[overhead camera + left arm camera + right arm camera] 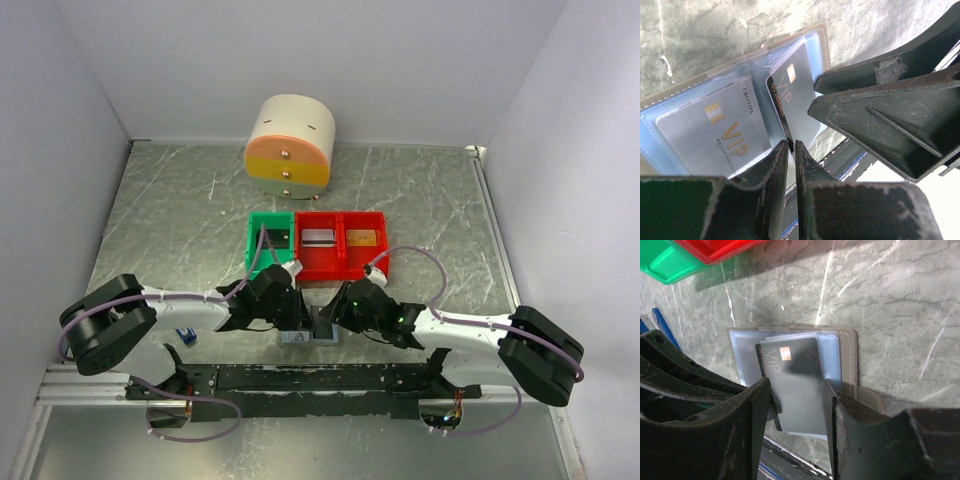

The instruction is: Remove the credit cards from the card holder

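**Card extraction: dark card part-way out**

**Status.** The holder [847,360] lies open at the near edge of the table [890,300], mid-width, between my two arms. The dark card [795,370] projects past the holder's edge, half out of its pocket. The grey card [710,135] sits fully seated in the neighbouring pocket.

**Pincers.** My left pincer [791,150] is released. Its fingers stand a narrow slit apart, with the dark card's corner at the mouth and nothing clamped. My right pincer [797,385] stands half spread, one finger at each long edge of the dark card. Whether it clamps the card or only brackets it, I cannot tell.

**Next move (judgement).** Secure the dark card by its edges. Draw it straight along the pocket until it is clear, and keep the holder from sliding with it. Then repeat for the grey card.

**Count.**
- Holder: one.
- Cards in the holder: two.
- Bins, mid-table: one green bin [253,245] and two red bins [340,268].
- Cards in the bins: each bin appears to hold one, namely a black card [277,236], a pale card [318,238] and a gold card [362,238].
- Drawer unit [290,140], far edge: one.
- Blue stick [185,336], near edge, left: one.
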Tool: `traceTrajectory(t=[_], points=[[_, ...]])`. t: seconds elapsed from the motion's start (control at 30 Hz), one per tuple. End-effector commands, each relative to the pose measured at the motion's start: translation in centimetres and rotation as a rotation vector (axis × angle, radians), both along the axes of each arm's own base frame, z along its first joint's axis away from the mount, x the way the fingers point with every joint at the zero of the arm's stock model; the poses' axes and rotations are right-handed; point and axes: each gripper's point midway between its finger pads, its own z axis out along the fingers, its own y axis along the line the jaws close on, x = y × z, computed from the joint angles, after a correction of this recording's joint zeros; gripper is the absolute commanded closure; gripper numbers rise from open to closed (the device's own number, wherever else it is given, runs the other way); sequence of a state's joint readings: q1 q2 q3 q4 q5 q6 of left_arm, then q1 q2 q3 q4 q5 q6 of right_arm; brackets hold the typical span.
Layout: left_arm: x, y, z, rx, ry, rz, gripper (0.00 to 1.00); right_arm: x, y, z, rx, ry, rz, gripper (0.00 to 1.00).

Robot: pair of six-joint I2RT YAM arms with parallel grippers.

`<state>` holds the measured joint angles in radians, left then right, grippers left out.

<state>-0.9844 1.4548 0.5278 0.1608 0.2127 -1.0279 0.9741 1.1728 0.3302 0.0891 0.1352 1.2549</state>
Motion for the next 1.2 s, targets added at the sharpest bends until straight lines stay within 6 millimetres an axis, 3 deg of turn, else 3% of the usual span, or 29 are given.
traceTrajectory(t=[0.0,0.23,0.53,0.97,1.17], points=[[0.2,-1.7,2.1,-0.121,-0.013,0.001,0.78,-1.5,-1.8,-2.5,-0.078,0.069,0.005,0.53],[0.1,-1.5,1.5,-0.132,0.022,0.042,0.86,-1.5,-1.9,-2.6,-0.081,0.069,0.002,0.53],[-0.2,0.8,0.4,-0.030,0.025,0.078,0.93,-1.5,-2.3,-2.8,-0.103,0.066,-0.004,0.53],[-0.1,1.9,0.4,0.041,0.008,0.080,0.93,-1.4,-1.8,-2.5,-0.106,0.060,0.018,0.53],[-0.1,2.2,0.5,0.047,0.003,0.087,0.93,-0.9,-1.2,-1.2,-0.091,0.024,0.042,0.53]])
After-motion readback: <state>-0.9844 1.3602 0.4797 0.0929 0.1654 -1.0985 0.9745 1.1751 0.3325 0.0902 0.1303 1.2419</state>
